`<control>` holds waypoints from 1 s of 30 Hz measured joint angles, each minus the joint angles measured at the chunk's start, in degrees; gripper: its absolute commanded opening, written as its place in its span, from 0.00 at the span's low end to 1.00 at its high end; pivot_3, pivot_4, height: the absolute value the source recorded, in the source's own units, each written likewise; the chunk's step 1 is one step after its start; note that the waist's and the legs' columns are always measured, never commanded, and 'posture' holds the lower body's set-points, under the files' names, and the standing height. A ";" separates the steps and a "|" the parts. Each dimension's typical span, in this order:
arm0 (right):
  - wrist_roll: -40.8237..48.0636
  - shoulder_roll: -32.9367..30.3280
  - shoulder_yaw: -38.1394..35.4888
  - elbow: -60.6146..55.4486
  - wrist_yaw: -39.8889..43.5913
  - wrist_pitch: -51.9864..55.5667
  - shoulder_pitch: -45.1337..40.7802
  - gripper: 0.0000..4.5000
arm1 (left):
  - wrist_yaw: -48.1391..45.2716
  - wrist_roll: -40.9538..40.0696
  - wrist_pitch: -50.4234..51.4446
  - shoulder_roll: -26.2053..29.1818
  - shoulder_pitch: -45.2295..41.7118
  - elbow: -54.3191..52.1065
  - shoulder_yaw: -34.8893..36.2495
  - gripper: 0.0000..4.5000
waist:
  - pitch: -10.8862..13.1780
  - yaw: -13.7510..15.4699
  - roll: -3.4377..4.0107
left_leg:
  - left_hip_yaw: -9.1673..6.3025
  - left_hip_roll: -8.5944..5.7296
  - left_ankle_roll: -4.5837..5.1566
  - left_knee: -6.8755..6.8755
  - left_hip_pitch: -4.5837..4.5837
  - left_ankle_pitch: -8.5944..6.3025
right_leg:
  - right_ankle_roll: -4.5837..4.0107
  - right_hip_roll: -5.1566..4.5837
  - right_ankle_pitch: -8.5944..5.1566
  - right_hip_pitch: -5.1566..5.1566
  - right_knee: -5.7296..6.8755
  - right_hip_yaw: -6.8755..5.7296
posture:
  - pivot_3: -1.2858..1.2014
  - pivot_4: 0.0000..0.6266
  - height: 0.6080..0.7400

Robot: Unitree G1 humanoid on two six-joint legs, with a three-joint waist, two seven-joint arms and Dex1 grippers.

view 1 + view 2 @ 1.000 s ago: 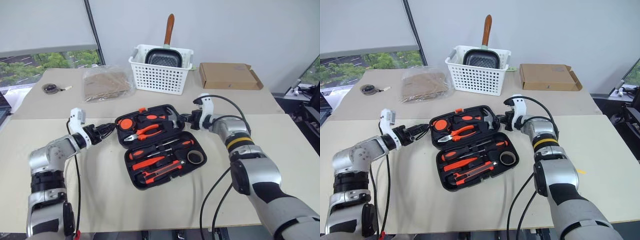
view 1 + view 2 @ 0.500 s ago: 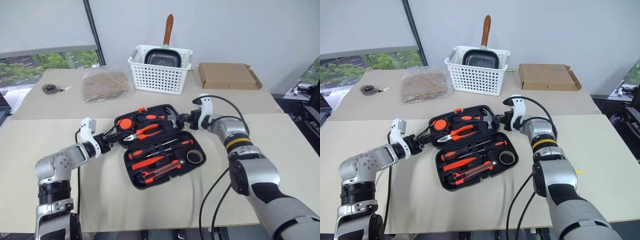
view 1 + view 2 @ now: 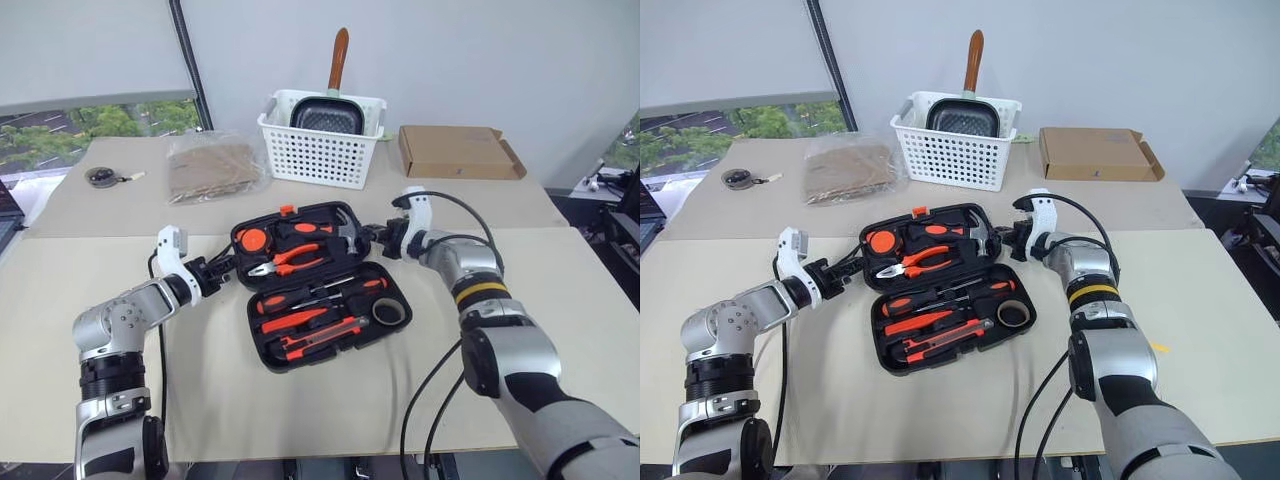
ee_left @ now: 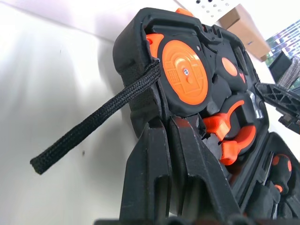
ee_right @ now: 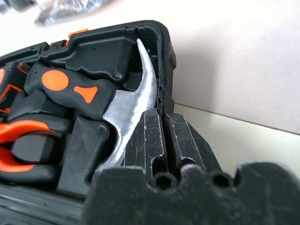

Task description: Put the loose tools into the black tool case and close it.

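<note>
The black tool case point(image 3: 252, 322) lies open in the middle of the table. In its near half sit two orange-and-black screwdrivers point(image 3: 298, 299), a red-and-black utility knife point(image 3: 322, 337) and a tape ring point(image 3: 389, 313). The far half, the lid point(image 3: 241, 262), holds pliers point(image 3: 290, 262), a hammer point(image 5: 136, 101) and an orange round tape measure point(image 4: 183, 70). My left gripper point(image 3: 226, 265) is shut with its tips on the lid's left rim point(image 4: 140, 101). On the opposite side my right gripper point(image 3: 372, 238) is shut on the lid's right rim point(image 5: 161, 96), beside the hammer's claw.
Along the table's far side stand a white slotted basket point(image 3: 318, 152) holding a pan, a cardboard box point(image 3: 458, 150), a clear bag of brown material point(image 3: 210, 165) and a small round object point(image 3: 100, 177). A black braided cable point(image 4: 93, 123) hangs beside the left fingers.
My left gripper has shifted a little toward the case's lid and closed at its left rim. The right gripper has stayed at the right rim, still shut.
</note>
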 measured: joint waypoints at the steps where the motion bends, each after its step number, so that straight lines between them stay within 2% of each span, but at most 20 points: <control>1: 0.40 -0.30 -0.21 -1.49 0.36 0.08 0.65 0.00 | -1.36 1.51 -2.91 0.17 -1.16 1.73 -1.09 0.00 | 0.00 0.05 0.00 | 0.02 -0.01 0.01 0.00 -0.11 0.01 | -0.07 0.01 0.05 -0.11 0.00 0.00 | 0.52 0.24 0.70; 9: 4.31 -2.29 -2.54 -9.54 2.36 3.82 4.74 0.00 | -10.14 10.30 -19.22 2.16 -8.96 13.20 -7.73 0.00 | 0.00 0.00 0.00 | 0.17 -0.03 0.14 -0.10 -0.47 0.03 | -0.27 0.08 0.17 -0.49 0.06 0.01 | 0.52 0.24 0.70; 15: 6.94 -5.43 -2.64 -19.22 7.33 9.15 10.51 0.00 | -15.59 14.91 -28.56 2.40 -12.85 20.39 -10.51 0.00 | 0.00 0.02 -0.01 | 0.23 -0.06 0.26 -0.14 -0.54 -0.04 | -0.25 0.08 0.16 -0.52 -0.12 0.00 | 0.52 0.24 0.70; 24: 8.64 -7.36 -2.68 -23.54 10.39 10.58 13.34 0.00 | -21.95 19.01 -39.98 2.84 -13.27 23.39 -11.99 0.00 | 0.03 -0.02 -0.05 | 0.23 -0.05 0.27 -0.11 -0.52 -0.05 | -0.24 0.08 0.17 -0.52 -0.05 0.01 | 0.52 0.24 0.70; 30: 8.66 -5.96 -3.26 -23.73 10.82 3.66 14.91 0.00 | -23.89 19.61 -47.39 2.93 -10.96 22.88 -11.92 0.00 | 0.03 -0.01 -0.05 | 0.23 -0.05 0.28 -0.09 -0.53 -0.05 | -0.21 0.08 0.19 -0.52 -0.06 0.01 | 0.52 0.24 0.70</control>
